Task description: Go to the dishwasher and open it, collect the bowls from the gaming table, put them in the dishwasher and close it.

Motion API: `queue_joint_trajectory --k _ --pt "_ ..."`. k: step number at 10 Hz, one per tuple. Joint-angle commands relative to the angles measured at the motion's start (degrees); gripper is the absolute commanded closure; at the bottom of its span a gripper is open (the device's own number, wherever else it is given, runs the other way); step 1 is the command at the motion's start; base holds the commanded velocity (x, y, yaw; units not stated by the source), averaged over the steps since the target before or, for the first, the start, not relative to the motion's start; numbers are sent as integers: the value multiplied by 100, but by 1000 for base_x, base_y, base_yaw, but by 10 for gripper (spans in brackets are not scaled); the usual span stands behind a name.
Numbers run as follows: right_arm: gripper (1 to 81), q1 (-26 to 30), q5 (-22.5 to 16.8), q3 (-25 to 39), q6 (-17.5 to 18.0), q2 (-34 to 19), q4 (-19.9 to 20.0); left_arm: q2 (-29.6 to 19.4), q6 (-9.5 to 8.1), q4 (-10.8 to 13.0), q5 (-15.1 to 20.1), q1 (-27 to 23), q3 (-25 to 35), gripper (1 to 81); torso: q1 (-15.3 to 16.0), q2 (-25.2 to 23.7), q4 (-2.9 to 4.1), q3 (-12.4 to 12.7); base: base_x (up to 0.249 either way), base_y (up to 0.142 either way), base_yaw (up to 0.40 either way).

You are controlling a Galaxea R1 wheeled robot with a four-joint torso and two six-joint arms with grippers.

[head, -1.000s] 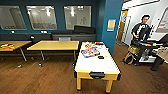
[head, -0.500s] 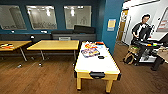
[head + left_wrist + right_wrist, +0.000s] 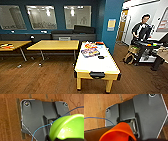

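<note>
While I stand on the wood floor, a green bowl sits at the left gripper and an orange bowl at the right; the fingers I cannot make out. I judge the carrying step; next comes finding the dishwasher.

Green bowl: cut off at lower right of the left wrist frame. Orange bowl: cut off at bottom edge of the right wrist frame. Colourful items on white table: too blurred to identify. Person, upper right: blurred.
</note>
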Motion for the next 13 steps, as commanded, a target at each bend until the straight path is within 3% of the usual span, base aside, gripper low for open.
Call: queue_joint_trajectory --k 1,8,13 --pt "811 166 -221 15 -20 13 -99 -152 -3 58 10 -220 24 811 0 0 0 0 0 0 -370" --pt "811 157 -229 6 -98 65 -91 -83 15 50 63 -211 -36 811 5 0 0 0 0 0 -387" --pt "811 193 -502 -442 -169 136 -82 226 15 58 63 -211 -705 811 5 0 0 0 0 0 -390"
